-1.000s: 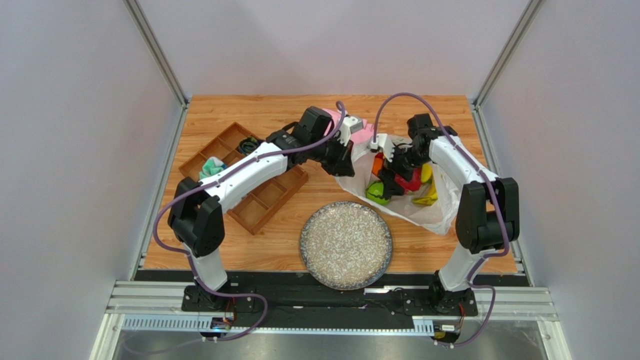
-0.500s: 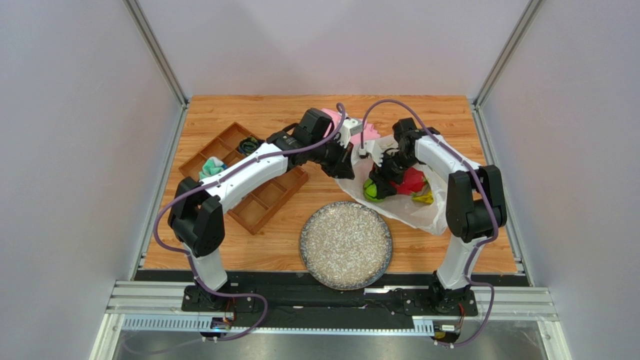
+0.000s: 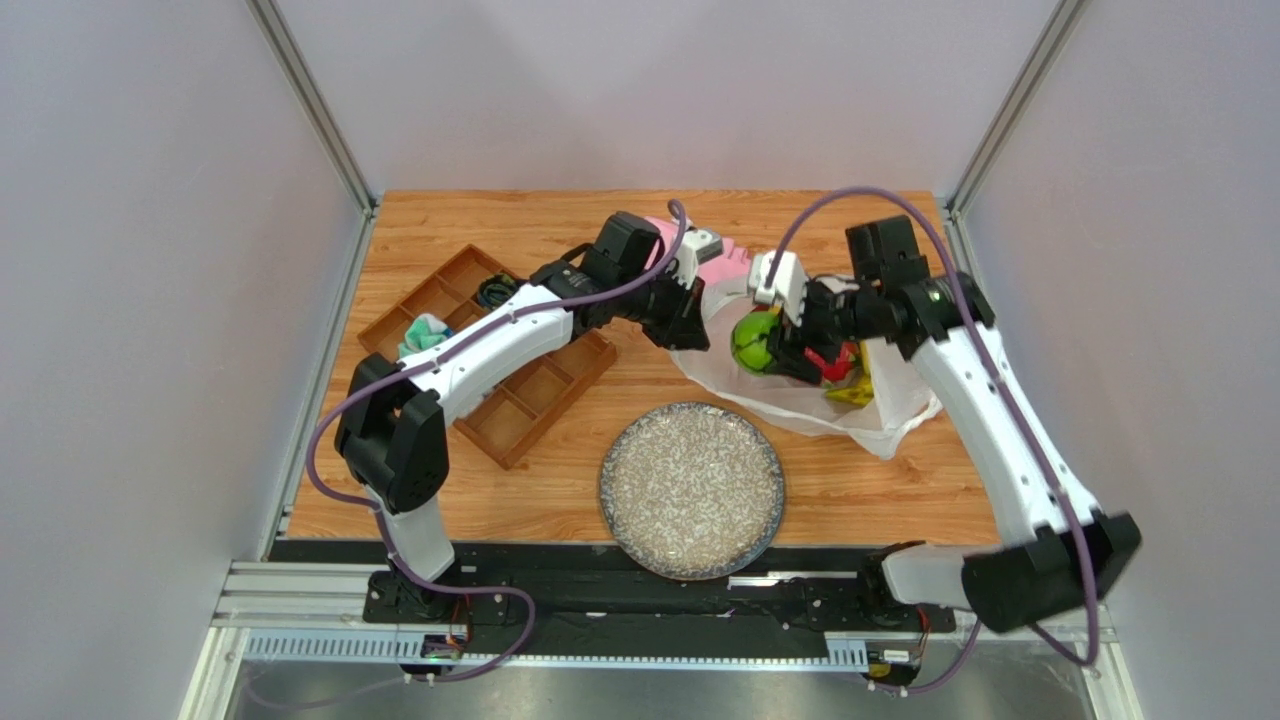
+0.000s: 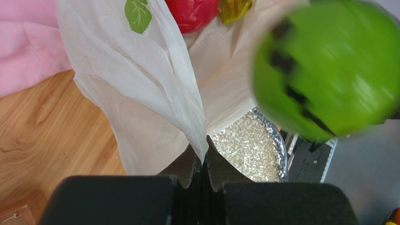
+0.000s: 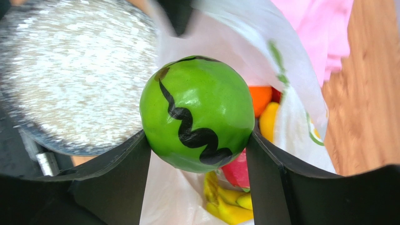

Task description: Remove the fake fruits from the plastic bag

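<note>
My right gripper is shut on a green round fruit with black wavy stripes. It holds the fruit above the mouth of the plastic bag. The same fruit shows blurred in the left wrist view. My left gripper is shut on the bag's thin edge and holds it up. Inside the bag lie a red dragon fruit, yellow bananas and an orange.
A speckled round plate sits in front of the bag, near the table's front edge. A wooden compartment tray with small items lies to the left, under the left arm. A pink cloth lies behind the bag.
My right gripper closed on the green fruit inside the bag and raised it up. The left gripper kept its hold on the bag edge.
</note>
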Controlling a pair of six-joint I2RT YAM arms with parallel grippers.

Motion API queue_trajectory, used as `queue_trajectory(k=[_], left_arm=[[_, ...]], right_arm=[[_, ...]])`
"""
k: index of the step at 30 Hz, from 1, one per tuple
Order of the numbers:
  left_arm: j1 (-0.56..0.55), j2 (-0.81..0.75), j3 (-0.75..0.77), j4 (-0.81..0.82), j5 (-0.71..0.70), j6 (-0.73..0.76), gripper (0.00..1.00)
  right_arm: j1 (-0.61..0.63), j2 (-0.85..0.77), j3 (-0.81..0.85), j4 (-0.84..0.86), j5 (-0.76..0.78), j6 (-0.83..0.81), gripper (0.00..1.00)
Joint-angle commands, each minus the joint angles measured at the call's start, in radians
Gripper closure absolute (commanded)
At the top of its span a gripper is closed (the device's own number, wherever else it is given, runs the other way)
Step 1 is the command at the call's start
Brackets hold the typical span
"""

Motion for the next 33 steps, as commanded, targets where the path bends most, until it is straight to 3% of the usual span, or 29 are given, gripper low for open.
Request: queue_trajectory(k=[1,8,21,22,25,26,27,33], left_arm=[[0.058,-0.005,-0.007,0.097,0.016,-0.114,1.00],[0.087,0.021,-0.024,0.162,0.082,-0.205,1.00],[0.087,-0.031,-0.083,0.177,0.050,-0.172,1.00],[0.087,-0.033,-0.085,0.174,0.050,-0.167,1.00],[0.087,-0.031,-0.080,0.171,0.050,-0.155,1.00],[0.087,-0.033,-0.080,0.170,0.050,-0.153,1.00],[0.087,-0.034,-0.080,0.167,0.050,-0.152,1.00],[0.087,-0.071,-0.114,0.157,0.044,-0.126,1.00]], right_arm=[[0.123,-0.172,-0.206,-0.093,-0.029,-0.032,0.44],[0.346,-0.257,-0.512,0.155,0.077,-0.075,0.43],[0.427,-0.106,-0.572,0.223,0.134,-0.061,0.43],[0.427,-0.105,-0.586,0.232,0.137,-0.064,0.41],[0.429,-0.106,-0.601,0.252,0.133,-0.058,0.17],[0.427,-0.113,-0.595,0.240,0.137,-0.055,0.15],[0.427,-0.120,-0.581,0.226,0.143,-0.057,0.01],[0.397,-0.214,-0.328,0.093,0.151,0.061,0.00]])
